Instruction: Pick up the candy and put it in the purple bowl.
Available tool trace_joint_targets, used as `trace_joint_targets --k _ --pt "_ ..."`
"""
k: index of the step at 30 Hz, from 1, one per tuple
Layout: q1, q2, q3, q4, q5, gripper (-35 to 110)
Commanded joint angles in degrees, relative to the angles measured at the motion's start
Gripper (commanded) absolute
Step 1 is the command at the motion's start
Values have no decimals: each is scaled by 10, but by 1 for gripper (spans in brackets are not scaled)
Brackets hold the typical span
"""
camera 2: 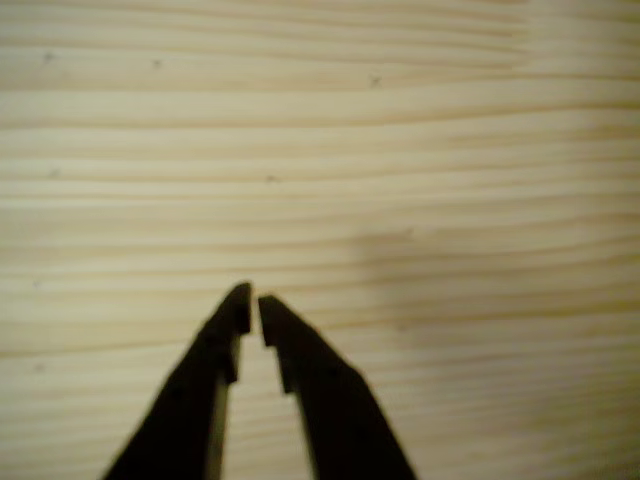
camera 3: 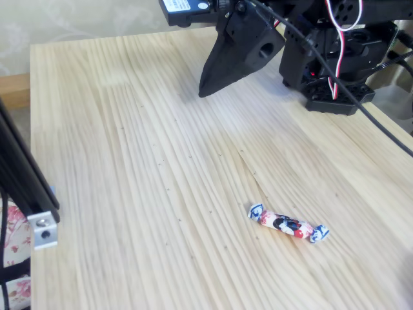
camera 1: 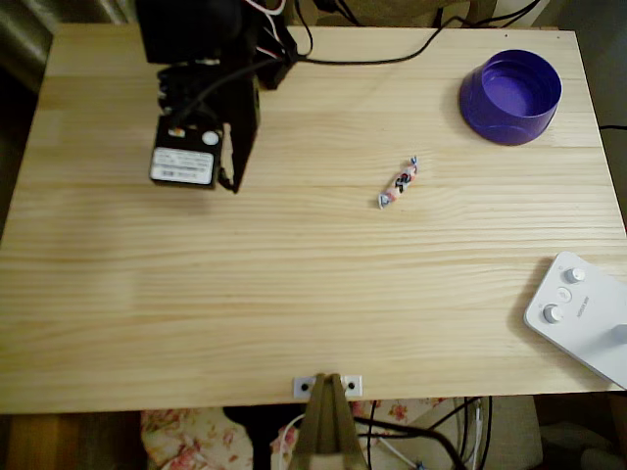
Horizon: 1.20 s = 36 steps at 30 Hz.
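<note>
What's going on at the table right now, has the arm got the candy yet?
Not yet. The gripper hangs over bare wood near the table's upper left in the overhead view, jaws nearly closed with a thin gap and nothing between them. The candy lies loose on the table near the middle, off to the gripper's right in that view. The purple bowl sits empty at the upper right corner. A white device with knobs rests at the lower right edge.

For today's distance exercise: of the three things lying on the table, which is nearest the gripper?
The candy, mid-table, is nearest the gripper; the purple bowl and the white device with knobs sit at the right edge.
</note>
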Motion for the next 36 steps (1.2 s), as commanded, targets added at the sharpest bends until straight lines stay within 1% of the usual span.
trace_joint_targets --k 1,14,36 --pt "9 10 -4 4 12 -1" --pt "33 10 -4 4 38 -1" --pt "17 10 -4 4 22 -1"
